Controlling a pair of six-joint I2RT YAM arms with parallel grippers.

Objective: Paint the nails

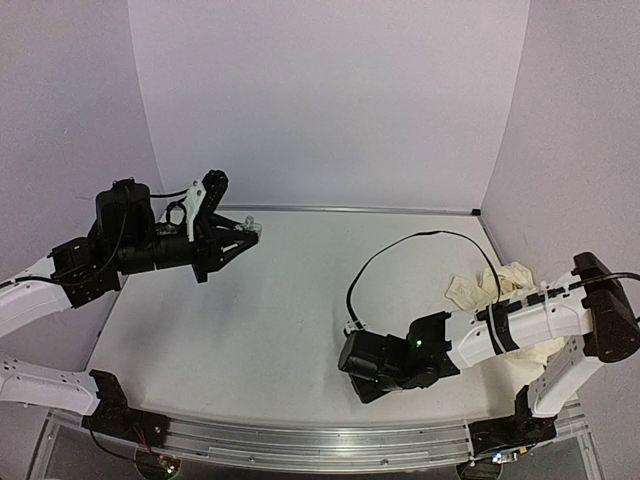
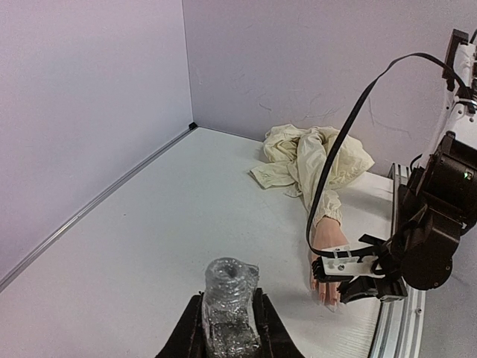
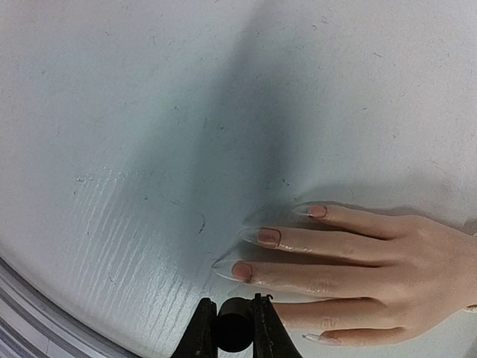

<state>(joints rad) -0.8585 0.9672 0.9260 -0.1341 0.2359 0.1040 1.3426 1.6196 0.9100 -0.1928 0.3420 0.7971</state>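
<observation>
While the right tool (image 3: 233, 309) clamps a black cap (image 3: 235, 335) just beside the nails (image 3: 266, 237) of the mannequin hand (image 3: 402, 257), flat on the desk (image 3: 149, 112) near its edge, the left tool (image 2: 229, 313) grips a clear bottle (image 2: 231, 280); nails likely stiff, slick; steady the light hand by its wrist (image 2: 326, 227).

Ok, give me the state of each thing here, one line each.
left gripper, shut on the clear bottle.
clear bottle, held, top looks uncapped.
right gripper, shut on the black cap.
mannequin hand, flat on the table, palm down.
nails, three tinted pink, one looks clear.
sleeve, crumpled.
</observation>
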